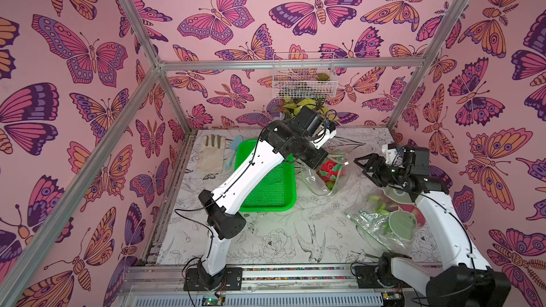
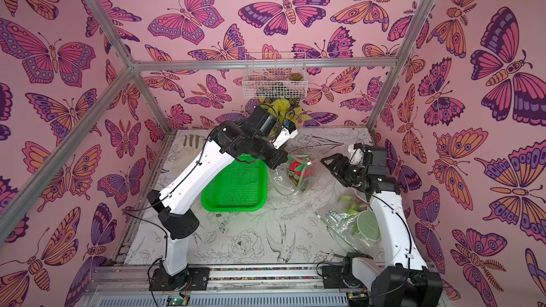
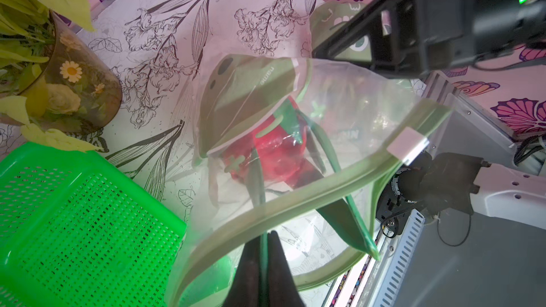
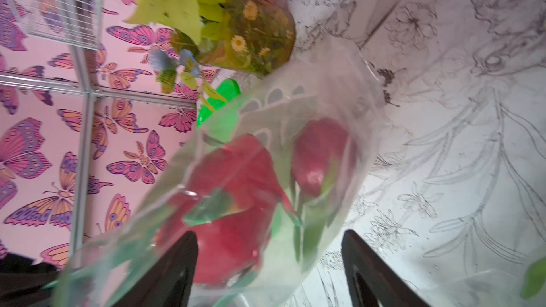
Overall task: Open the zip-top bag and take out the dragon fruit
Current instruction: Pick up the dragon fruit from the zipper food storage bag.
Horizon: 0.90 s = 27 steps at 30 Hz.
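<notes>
- The left gripper [image 3: 264, 249] is pinched tight on the pale-green zip strip of the clear plastic zip-top bag [image 3: 339, 107], holding that rim raised.
- The right gripper [image 4: 269, 234] has its jaws spread wide with nothing clamped. It points at the bag's side, close to it, though contact cannot be made out.
- The glossy red dragon fruit with green scales [image 4: 233, 208] lies low inside the bag. What looks like a second red fruit [image 4: 322, 155] lies beside it, and neither is out.
- The small white slider tab [image 3: 406, 143] sits on the strip. The mouth looks parted, but how far is unclear.
- Risk: closing on film instead of fruit would drag the whole bag, and the thin strip could slip from the left pinch.
- Risk: a freed fruit could roll against the bright green perforated plastic tray [image 1: 266, 190] or the flower-printed plant pot [image 3: 74, 84], both near the bag.
</notes>
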Each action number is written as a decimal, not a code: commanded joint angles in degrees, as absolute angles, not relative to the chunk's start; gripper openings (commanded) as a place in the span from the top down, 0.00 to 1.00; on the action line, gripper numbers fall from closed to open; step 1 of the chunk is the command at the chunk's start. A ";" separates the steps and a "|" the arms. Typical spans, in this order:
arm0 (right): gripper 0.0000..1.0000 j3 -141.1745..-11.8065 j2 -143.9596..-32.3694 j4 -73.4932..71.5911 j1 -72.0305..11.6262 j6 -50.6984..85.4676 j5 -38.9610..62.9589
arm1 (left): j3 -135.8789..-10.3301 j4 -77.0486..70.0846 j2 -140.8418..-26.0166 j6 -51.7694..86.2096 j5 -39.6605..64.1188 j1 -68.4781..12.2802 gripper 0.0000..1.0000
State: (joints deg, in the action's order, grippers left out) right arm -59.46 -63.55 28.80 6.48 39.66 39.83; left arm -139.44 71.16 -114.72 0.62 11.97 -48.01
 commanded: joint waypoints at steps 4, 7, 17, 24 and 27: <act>0.19 -72.09 -59.95 35.95 3.62 39.83 40.95 | -140.43 69.42 -112.74 4.46 8.70 -47.46 1.00; 0.19 -75.28 -59.61 41.88 -0.73 38.60 38.07 | -142.28 70.07 -113.58 6.34 6.78 -47.24 1.00; 0.19 -74.48 -62.50 42.99 -12.09 44.29 29.98 | -143.00 70.20 -114.61 7.14 6.15 -47.39 1.00; 0.26 -75.62 -67.06 37.39 -12.26 47.63 29.06 | -143.16 70.12 -115.12 5.85 7.65 -48.25 1.00; 0.51 -75.47 -69.36 35.52 -12.26 48.19 28.30 | -143.46 70.12 -115.31 5.63 8.30 -48.43 1.00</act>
State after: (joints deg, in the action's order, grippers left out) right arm -74.76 -67.92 38.44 -11.79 46.46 30.00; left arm -141.47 72.14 -115.33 6.46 6.72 -48.07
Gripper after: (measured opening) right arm 0.581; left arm 0.056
